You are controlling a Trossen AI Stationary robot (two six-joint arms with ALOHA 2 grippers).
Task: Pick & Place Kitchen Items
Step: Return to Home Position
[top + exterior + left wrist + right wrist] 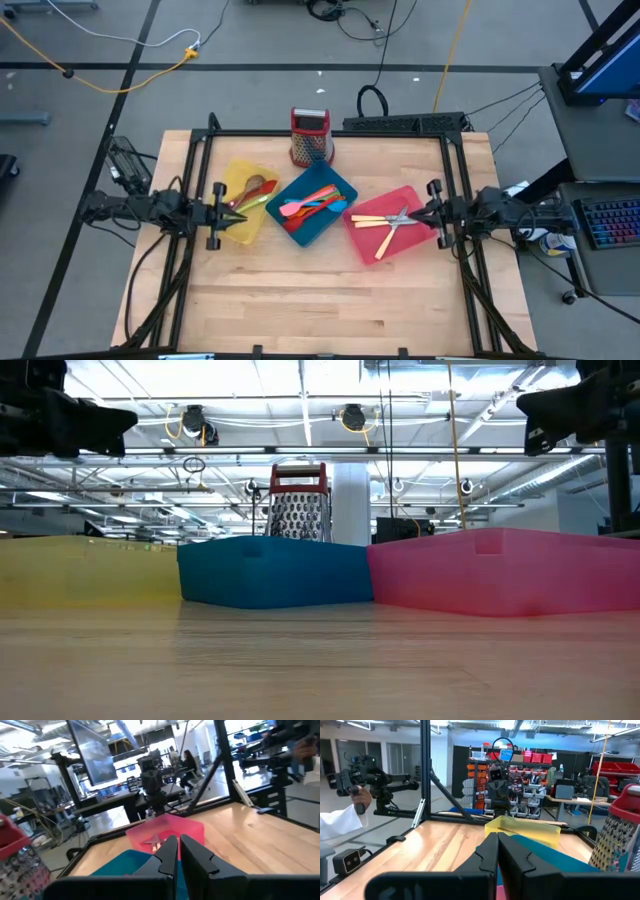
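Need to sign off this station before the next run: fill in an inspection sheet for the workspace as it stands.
Surface: wooden table, bare in front of the bins.
Job's things: wooden spoon in the yellow bin; plastic utensils in the blue bin; pale-handled cutlery in the pink bin.
Clutter: box grater, upright behind the blue bin.
Grippers: left gripper shut, raised by the yellow bin; right gripper shut, raised by the pink bin.
Cables: black cable loop behind the table; yellow cable on the floor.
Surroundings: keyboard on a side desk; a person's hand holding a device beyond the table.
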